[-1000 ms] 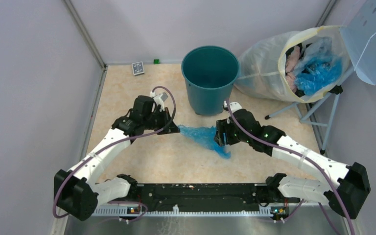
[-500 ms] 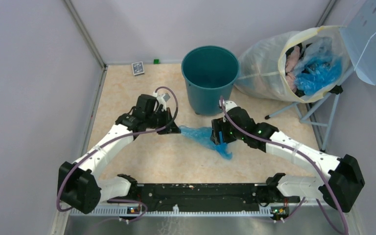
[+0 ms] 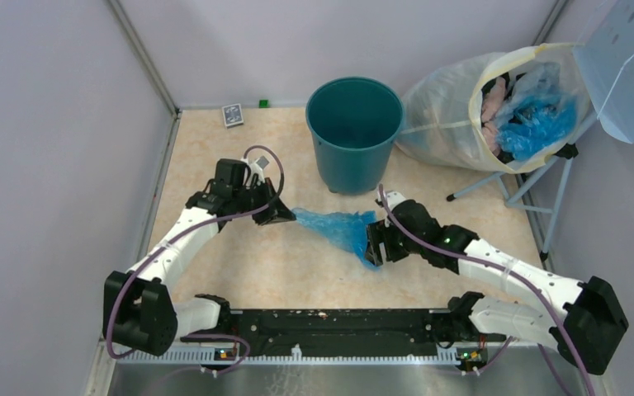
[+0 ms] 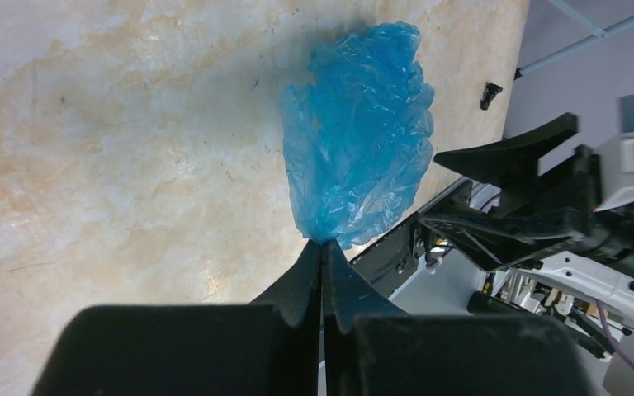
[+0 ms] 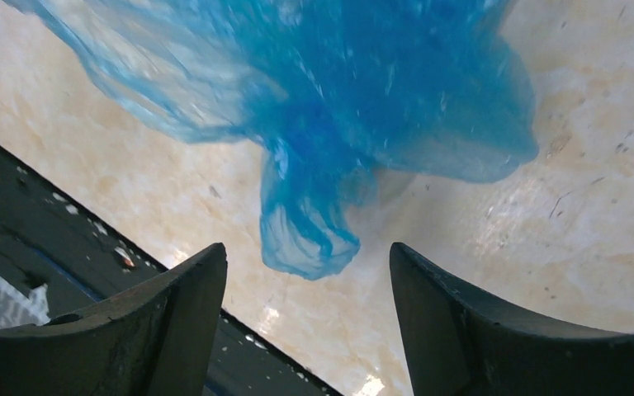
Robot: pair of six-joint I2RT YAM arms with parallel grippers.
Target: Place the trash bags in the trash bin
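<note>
Pale lilac walls [image 3: 49,124] enclose a marbled beige surface [image 3: 215,157]. At its far edge stands the dark-teal trash bin [image 3: 353,136], with a cloudy-white sack [image 3: 442,115] beside it on the right. The left arm [image 3: 183,239] reaches inward, elbow bent, jaws pinched shut on a corner of the light-blue trash bag [image 3: 338,228], which sits just in front of the bin, perhaps slightly lifted. The right arm [image 3: 495,260] stretches low, jaws spread wide, facing the bag's twisted tail.

Bright even light, soft shadows; trash bags [image 5: 363,99] blurred close-up, right wrist.
</note>
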